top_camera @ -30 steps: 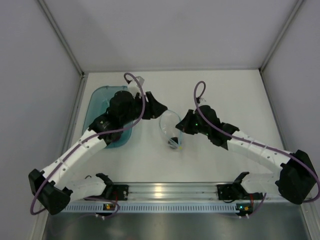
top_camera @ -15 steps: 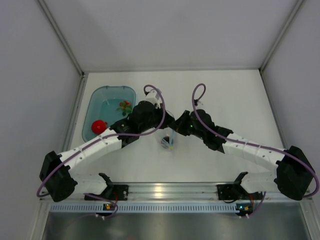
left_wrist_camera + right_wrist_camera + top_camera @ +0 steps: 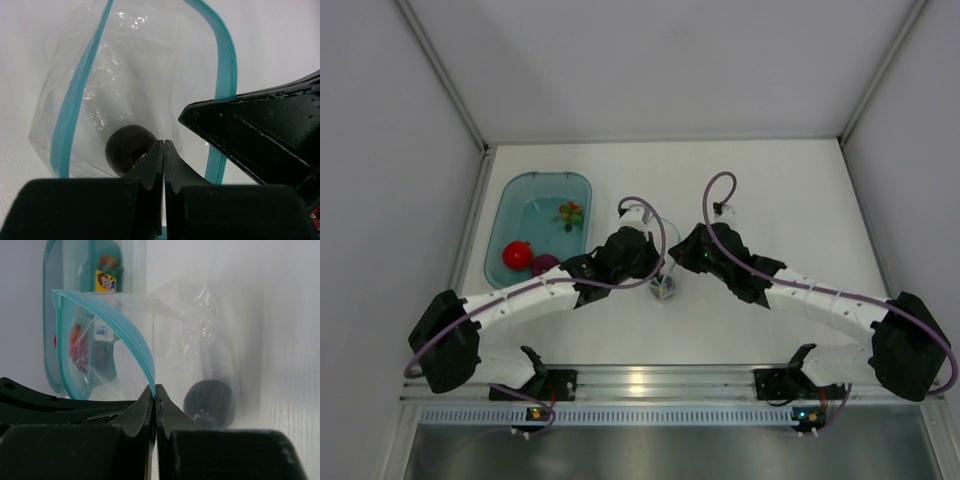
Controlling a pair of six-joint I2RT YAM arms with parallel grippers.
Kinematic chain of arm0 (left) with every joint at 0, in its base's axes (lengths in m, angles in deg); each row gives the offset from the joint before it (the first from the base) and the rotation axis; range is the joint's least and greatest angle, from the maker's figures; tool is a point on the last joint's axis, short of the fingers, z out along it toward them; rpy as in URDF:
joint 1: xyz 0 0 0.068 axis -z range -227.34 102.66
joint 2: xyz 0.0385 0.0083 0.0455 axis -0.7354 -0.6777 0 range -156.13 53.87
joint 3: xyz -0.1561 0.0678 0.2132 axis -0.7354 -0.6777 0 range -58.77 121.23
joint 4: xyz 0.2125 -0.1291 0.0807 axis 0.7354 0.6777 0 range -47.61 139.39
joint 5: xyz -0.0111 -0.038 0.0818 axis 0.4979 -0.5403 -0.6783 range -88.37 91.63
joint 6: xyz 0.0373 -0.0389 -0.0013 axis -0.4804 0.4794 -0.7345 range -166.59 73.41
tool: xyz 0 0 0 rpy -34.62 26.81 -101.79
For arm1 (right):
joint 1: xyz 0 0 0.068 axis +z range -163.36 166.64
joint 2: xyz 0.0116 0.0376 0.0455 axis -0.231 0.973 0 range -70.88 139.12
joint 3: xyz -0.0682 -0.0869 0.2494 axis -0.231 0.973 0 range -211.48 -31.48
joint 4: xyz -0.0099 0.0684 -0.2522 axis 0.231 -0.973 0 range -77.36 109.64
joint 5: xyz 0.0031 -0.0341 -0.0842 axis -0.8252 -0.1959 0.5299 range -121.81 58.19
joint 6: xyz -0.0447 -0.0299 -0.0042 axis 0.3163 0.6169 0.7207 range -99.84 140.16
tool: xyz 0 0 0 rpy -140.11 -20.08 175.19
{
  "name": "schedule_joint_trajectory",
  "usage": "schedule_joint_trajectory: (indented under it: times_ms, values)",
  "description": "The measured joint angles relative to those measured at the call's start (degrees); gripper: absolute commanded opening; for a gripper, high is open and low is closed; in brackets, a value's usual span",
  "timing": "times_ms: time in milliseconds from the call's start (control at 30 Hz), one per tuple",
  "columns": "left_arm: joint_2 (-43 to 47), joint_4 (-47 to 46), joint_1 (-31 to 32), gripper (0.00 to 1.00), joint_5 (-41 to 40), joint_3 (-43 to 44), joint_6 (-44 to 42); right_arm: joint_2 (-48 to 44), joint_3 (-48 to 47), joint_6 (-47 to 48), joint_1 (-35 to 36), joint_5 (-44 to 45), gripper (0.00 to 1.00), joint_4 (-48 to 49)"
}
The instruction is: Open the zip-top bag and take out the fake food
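On the white bench [image 3: 770, 190] the main danger, as I judge it, is a slip. One thin pouch is held by its rim at the centre of the overhead frame, so an uneven pull could slide the slick plastic out of a pinch. That would let the mouth fall shut, or tip the pouch and roll its load across the bench. The largest container, the teal tub [image 3: 542, 176] at the upper left, holds three pieces of the fake food. A red ball [image 3: 517, 253] and a pink-magenta piece [image 3: 546, 263] lie close together at its lower end, and a green-orange-red bit [image 3: 570, 212] lies near its upper right. The zip-top bag [image 3: 665, 288] stands to the right of the tub, apart from it, its mouth open in a wide loop of light blue strip. The right hand [image 3: 155, 390] is pinched tight on one lip of that strip. The left hand [image 3: 163, 150] is closed too, with a sliver of blue visible between its fingers. It grips nothing; its fingertips reach into the open mouth of the bag, inside the loop of the rim. One dark purple-black piece [image 3: 127, 147] lies at the bottom of the bag. It is round and smooth, so it may roll away from a reaching finger.
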Motion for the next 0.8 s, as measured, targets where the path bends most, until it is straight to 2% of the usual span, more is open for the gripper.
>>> schedule_joint_trajectory:
  times_ms: [100, 233, 500, 800]
  values:
    - [-2.49, 0.74, 0.66, 0.0, -0.35, 0.61, -0.46, -0.35, -0.02, 1.97, -0.02, 0.96, 0.0, -2.12]
    - [-9.22, 4.0, 0.81, 0.09, 1.03, 5.03, -1.7, -0.68, -0.13, 5.01, -0.2, 2.43, 0.0, -6.05]
    - [-17.51, 9.2, 2.12, 0.37, 6.43, 10.71, -4.09, -3.26, -0.11, 9.31, -0.2, 3.3, 0.0, -10.54]
    - [-20.85, 12.7, 2.36, 0.56, 17.16, 14.97, -7.04, -4.5, -0.04, 14.93, -0.26, 4.17, 0.0, -14.8]
